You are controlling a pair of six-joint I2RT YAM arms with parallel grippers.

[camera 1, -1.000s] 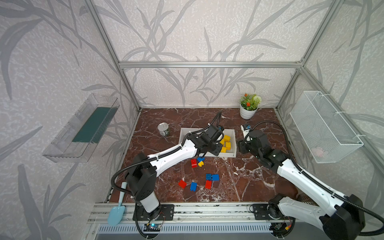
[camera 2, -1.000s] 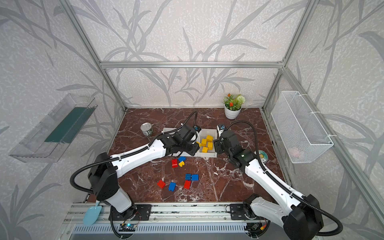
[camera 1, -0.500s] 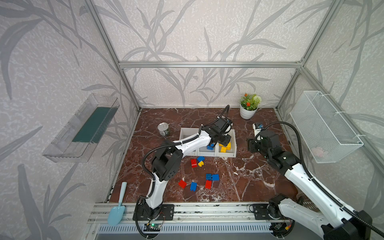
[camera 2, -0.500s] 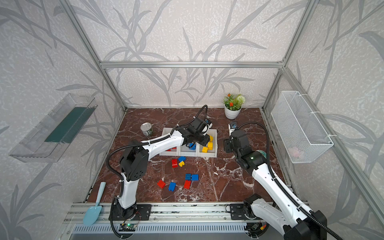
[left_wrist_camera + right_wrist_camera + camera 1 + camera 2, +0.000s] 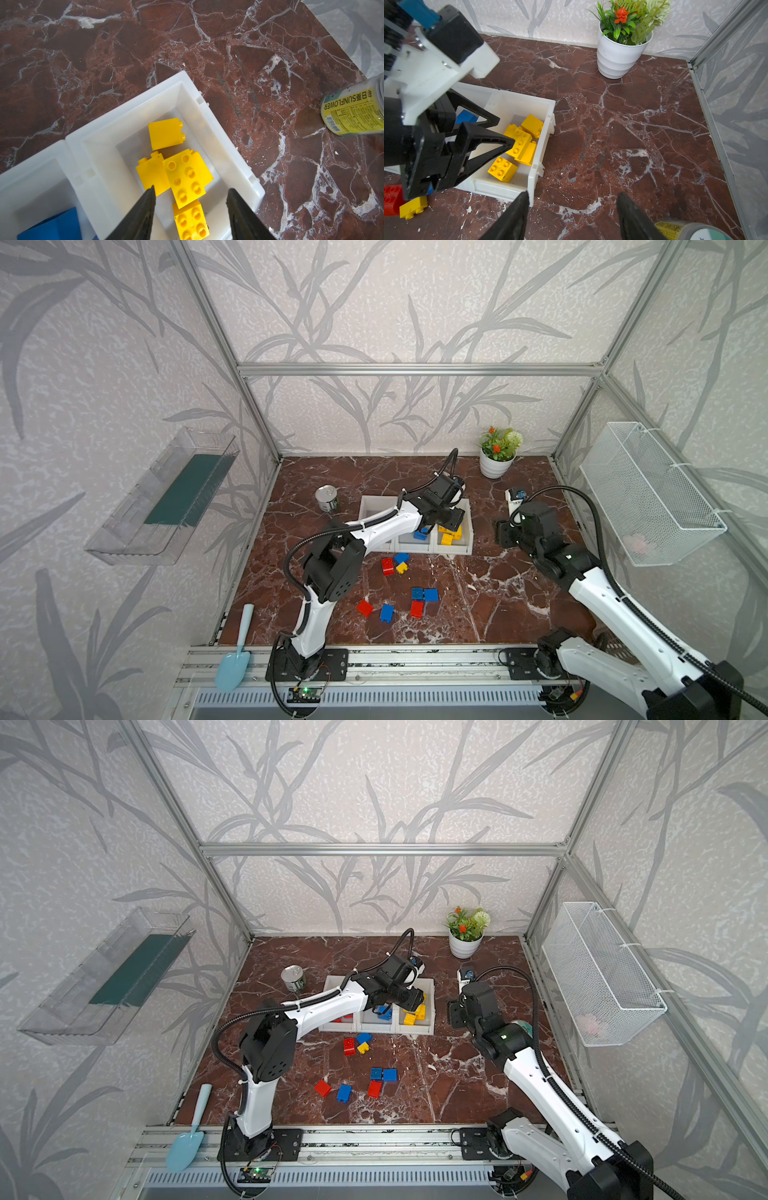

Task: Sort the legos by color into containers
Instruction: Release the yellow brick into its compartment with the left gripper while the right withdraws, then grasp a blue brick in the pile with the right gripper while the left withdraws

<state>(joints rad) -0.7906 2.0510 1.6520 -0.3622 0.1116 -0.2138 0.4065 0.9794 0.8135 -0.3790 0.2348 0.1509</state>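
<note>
red-brown marble table (image 5: 478,593) inside leaf-papered walls (image 5: 374,315); studded yellow legos (image 5: 187,176) lie in the right bin (image 5: 216,135), loose legos (image 5: 417,608) scatter in front; left gripper (image 5: 191,188) gapes empty above that bin, right gripper (image 5: 572,192) likewise beside it.

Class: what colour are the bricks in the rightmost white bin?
Yellow plastic bricks; best in left wrist view.

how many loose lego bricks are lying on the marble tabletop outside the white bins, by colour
red studded plastic lego bricks: 3
blue studded plastic lego bricks: 4
yellow studded plastic lego brick: 1
total: 8
</note>
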